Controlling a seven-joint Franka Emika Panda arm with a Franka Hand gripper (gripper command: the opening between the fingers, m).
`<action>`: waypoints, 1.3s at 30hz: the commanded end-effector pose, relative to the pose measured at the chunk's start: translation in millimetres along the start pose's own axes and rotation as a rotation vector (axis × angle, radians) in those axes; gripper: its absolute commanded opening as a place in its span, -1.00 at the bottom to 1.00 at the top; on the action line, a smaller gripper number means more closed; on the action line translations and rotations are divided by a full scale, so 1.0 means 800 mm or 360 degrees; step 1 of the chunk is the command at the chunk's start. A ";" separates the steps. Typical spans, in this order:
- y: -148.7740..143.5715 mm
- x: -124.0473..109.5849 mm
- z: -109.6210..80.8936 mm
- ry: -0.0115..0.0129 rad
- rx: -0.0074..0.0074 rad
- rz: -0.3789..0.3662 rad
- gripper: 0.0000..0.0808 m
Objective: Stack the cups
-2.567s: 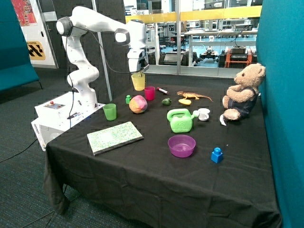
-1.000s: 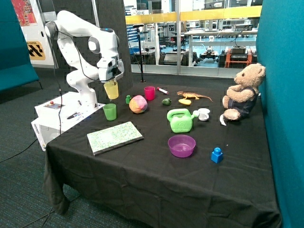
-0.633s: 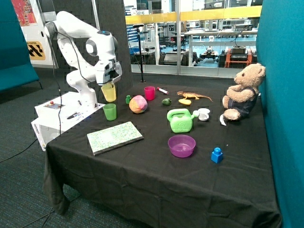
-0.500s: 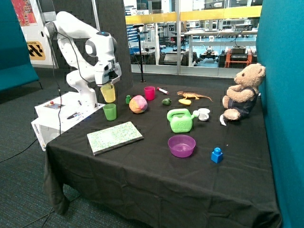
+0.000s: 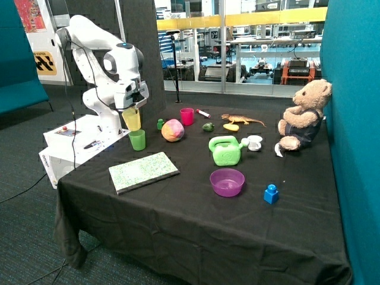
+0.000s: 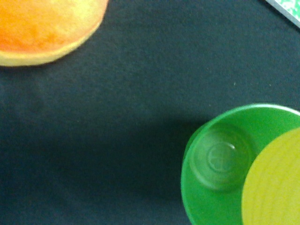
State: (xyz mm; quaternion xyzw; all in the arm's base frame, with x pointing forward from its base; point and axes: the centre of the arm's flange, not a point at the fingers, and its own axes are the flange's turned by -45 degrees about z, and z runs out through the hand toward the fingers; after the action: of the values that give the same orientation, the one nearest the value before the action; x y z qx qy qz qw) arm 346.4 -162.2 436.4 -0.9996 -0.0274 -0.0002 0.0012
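Observation:
My gripper (image 5: 132, 108) is shut on the yellow cup (image 5: 132, 119) and holds it in the air just above the green cup (image 5: 137, 140), slightly toward the robot base. The green cup stands upright and empty near the table's edge by the robot. In the wrist view the yellow cup's underside (image 6: 276, 183) overlaps one side of the green cup's open mouth (image 6: 220, 159). The pink cup (image 5: 187, 116) stands upright further back on the table, beyond the multicoloured ball (image 5: 173, 130).
A speckled notebook (image 5: 143, 171) lies in front of the green cup. A green watering can (image 5: 225, 150), purple bowl (image 5: 227, 181), blue block (image 5: 271, 193), toy lizard (image 5: 243, 120) and teddy bear (image 5: 304, 116) are spread over the black tablecloth (image 5: 178, 225). The ball's edge (image 6: 42, 23) shows in the wrist view.
The arm carried the yellow cup from beside the pink cup across to the green cup, then lowered it closer to the green cup's rim.

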 end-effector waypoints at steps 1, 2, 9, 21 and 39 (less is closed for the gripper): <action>0.005 -0.010 0.013 -0.00008 -0.00037 0.0030 -1.00; 0.004 -0.010 0.013 -0.00008 -0.00037 -0.0016 -1.00; -0.005 -0.009 0.021 -0.00009 -0.00037 -0.0047 -1.00; -0.016 -0.001 0.039 -0.00009 -0.00037 -0.0068 -1.00; -0.011 -0.004 0.056 -0.00009 -0.00037 -0.0087 -1.00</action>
State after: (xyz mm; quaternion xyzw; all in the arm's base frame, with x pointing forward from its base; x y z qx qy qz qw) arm 341.9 -150.1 399.3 -0.9987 -0.0518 -0.0001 -0.0005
